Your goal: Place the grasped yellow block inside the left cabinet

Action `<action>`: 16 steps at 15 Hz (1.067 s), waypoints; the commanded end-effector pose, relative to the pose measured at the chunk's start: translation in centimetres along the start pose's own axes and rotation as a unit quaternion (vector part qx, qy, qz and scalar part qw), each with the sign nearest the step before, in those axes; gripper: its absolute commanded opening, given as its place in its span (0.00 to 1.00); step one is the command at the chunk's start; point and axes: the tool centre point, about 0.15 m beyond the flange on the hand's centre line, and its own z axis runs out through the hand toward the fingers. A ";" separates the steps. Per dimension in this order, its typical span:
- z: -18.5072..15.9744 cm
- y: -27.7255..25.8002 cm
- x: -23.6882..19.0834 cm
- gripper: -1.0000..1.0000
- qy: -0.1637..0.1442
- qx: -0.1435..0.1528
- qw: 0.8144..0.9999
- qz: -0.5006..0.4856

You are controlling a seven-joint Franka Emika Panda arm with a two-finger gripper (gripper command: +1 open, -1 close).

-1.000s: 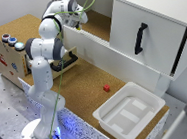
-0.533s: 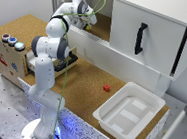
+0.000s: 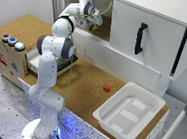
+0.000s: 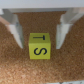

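The yellow block (image 4: 39,45), marked with black letters, rests on the cork-brown floor (image 4: 70,65) of the left cabinet bay (image 3: 105,28). In the wrist view my gripper (image 4: 37,44) is open. Its two white fingers (image 4: 13,27) stand on either side of the block with a gap on each side and do not touch it. In the exterior view the gripper (image 3: 94,22) is reached into the doorless bay, and the block is too small to make out there.
The cabinet's other half has a white door with a black handle (image 3: 139,38). A small red block (image 3: 107,87) lies on the cork table. A shallow white tray (image 3: 129,116) sits at the front right. A wooden drawer box with coloured buttons (image 3: 11,50) stands at the left.
The arm has moved toward the exterior view's right and down, carrying the gripper deeper into the left cabinet bay.
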 end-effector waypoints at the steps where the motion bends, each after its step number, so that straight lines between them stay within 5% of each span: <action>1: -2.5 0.0 -0.5 1.00 -0.012 -0.024 1.000 -0.016; 8: -7.6 -0.1 -8.1 1.00 0.037 0.011 0.999 -0.002; 11: -8.5 -0.4 -12.0 1.00 0.018 0.042 0.999 0.005; 16: -10.1 -3.1 -19.2 1.00 -0.029 0.038 0.998 -0.030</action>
